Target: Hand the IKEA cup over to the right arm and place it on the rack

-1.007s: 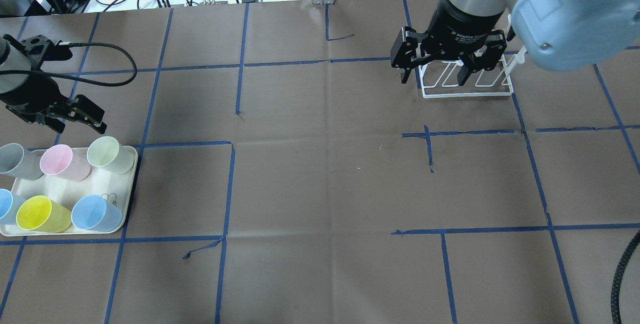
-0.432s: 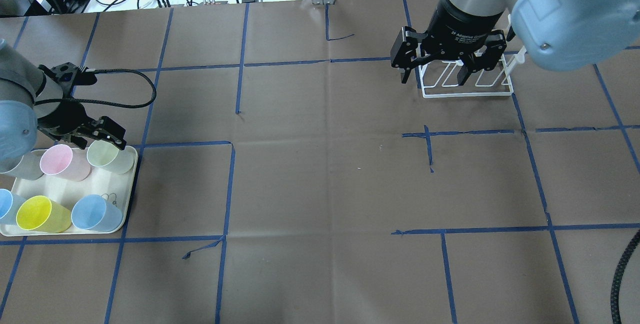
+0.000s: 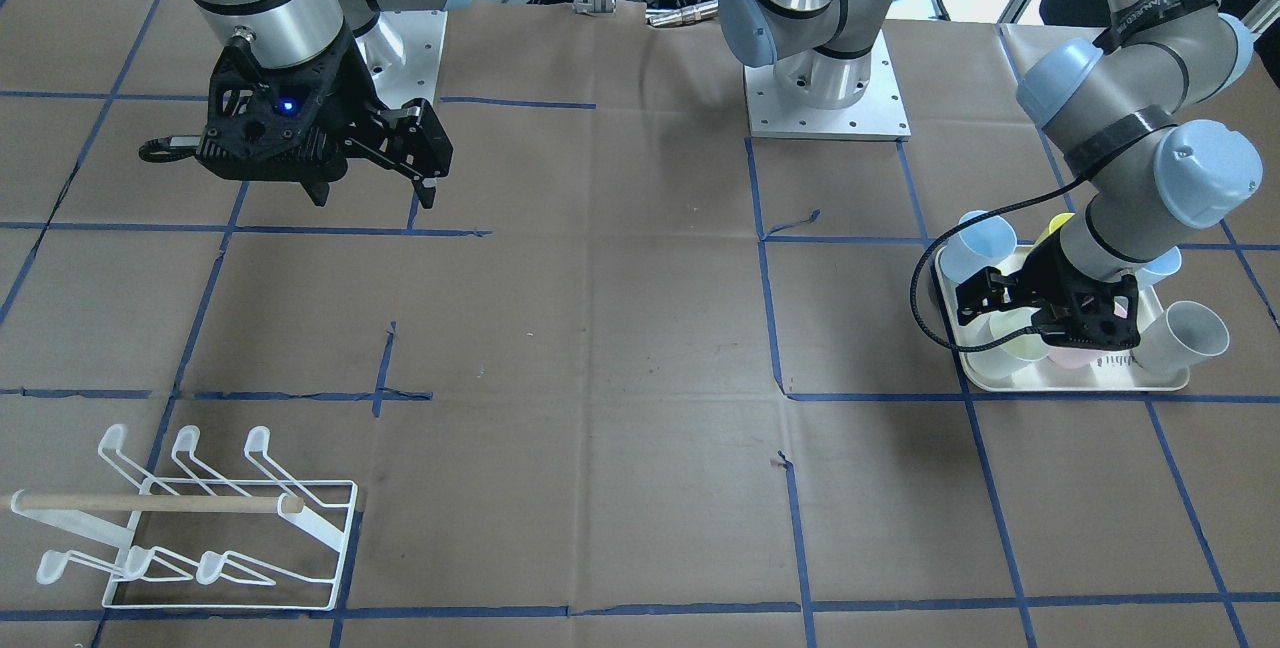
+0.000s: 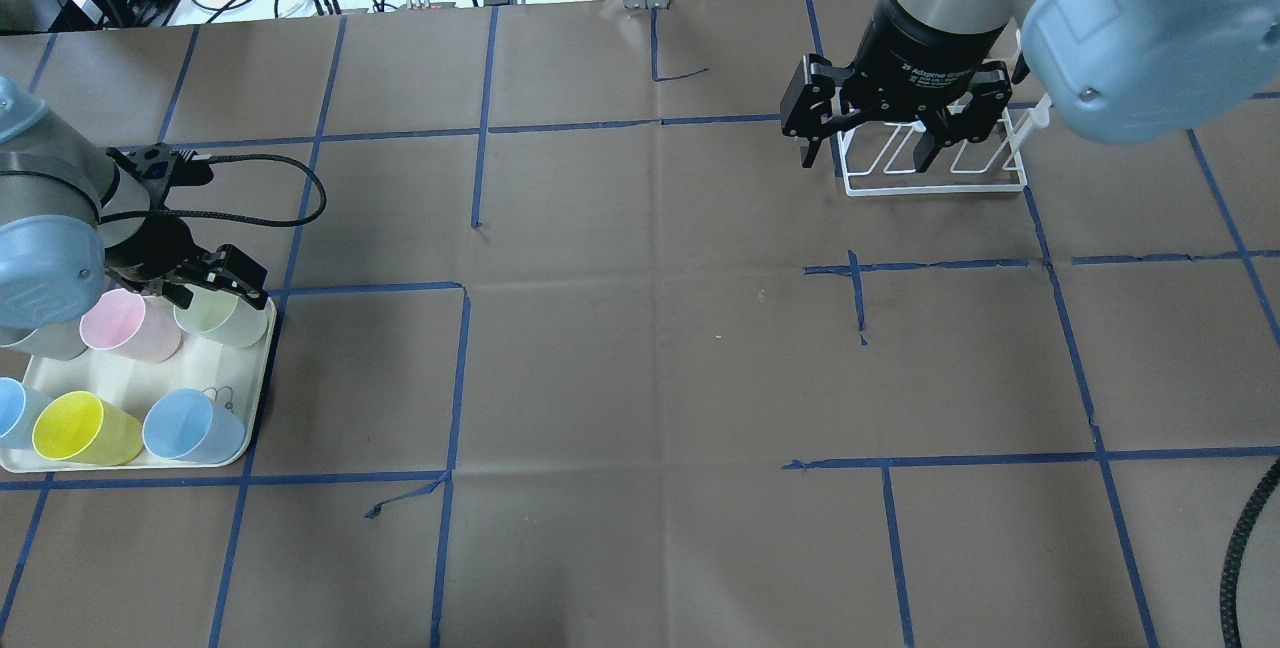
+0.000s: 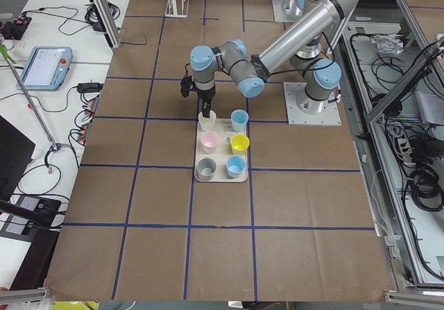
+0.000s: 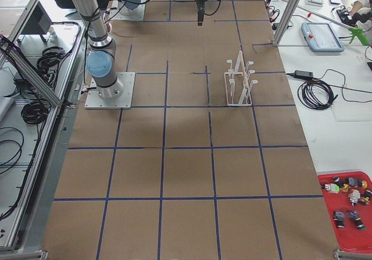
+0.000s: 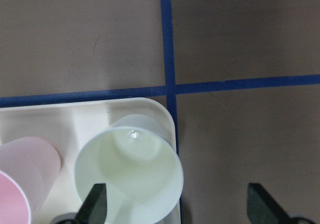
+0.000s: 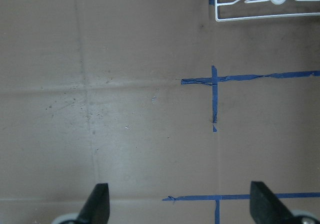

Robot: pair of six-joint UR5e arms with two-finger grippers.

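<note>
Brown taped worktop (image 4: 640,378), right arm (image 4: 1130,18) hanging above its right side, white wire rack (image 3: 150,503) standing under it. Cream tray (image 4: 150,378) at the left edge with six cups, pale green cup (image 7: 130,174) in its corner nearest the rack side. Left hand (image 7: 178,204) spread wide just over that cup, not gripping; right hand (image 8: 181,204) also wide, holding nothing.

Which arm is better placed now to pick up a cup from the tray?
Left. The left gripper, open, hangs over the pale green cup at the tray corner. The right gripper, open and empty, is far across the table.
</note>
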